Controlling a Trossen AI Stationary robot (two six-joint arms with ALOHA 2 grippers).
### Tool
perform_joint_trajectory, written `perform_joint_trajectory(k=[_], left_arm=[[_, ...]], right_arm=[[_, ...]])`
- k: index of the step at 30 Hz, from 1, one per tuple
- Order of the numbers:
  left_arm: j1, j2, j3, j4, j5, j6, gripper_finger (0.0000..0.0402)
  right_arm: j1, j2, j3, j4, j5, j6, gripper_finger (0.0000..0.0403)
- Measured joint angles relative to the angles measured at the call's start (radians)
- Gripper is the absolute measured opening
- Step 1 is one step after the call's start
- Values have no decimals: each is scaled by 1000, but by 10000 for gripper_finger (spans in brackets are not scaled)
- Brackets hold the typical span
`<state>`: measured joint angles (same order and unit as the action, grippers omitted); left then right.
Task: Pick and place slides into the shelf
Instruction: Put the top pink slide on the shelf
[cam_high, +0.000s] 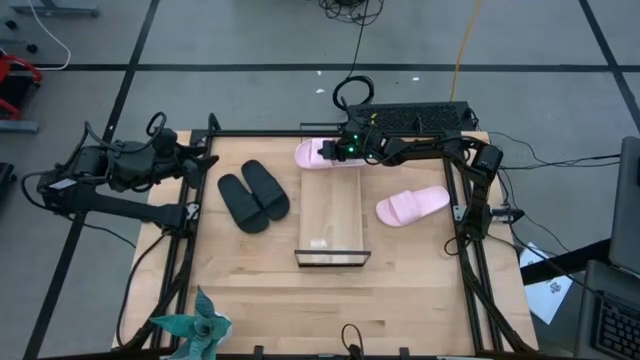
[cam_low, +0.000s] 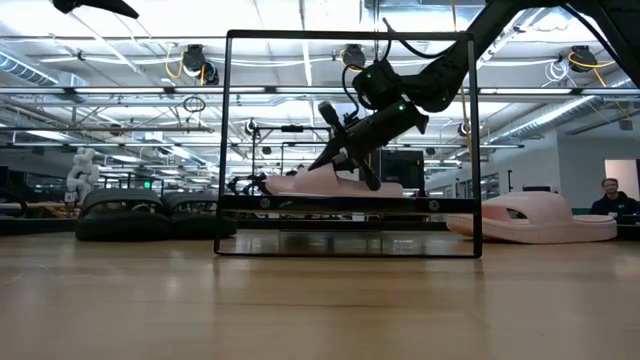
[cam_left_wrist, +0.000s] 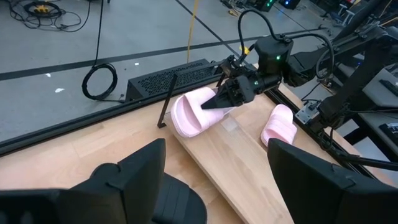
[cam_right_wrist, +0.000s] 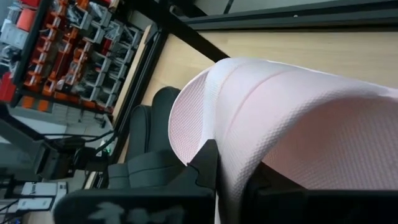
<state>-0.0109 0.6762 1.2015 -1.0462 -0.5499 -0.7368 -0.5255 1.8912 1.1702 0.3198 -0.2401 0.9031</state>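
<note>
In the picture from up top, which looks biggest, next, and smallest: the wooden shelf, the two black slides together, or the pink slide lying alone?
Largest to smallest in the high view:
1. The shelf, clearly the biggest.
2. The black pair, side by side.
3. The loose pink slide.
The other pink slide, held by the right gripper, is partly hidden, so I left it unranked.

A teal, perhaps paper, pinwheel (cam_high: 195, 328) lies at the table's (cam_high: 250, 290) near-left corner.
</note>
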Motion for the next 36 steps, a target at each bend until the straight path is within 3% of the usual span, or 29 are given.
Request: perform_joint_trajectory(k=[5,18,36], left_arm=[[0,0,0,0,0,12,285],[0,0,0,0,1,43,285],[0,0,0,0,1,61,285]], right_arm=[[0,0,0,13,0,0,21],[-3,0,0,12,-28,19,120],[-32,-1,0,-3,-80,49,128]])
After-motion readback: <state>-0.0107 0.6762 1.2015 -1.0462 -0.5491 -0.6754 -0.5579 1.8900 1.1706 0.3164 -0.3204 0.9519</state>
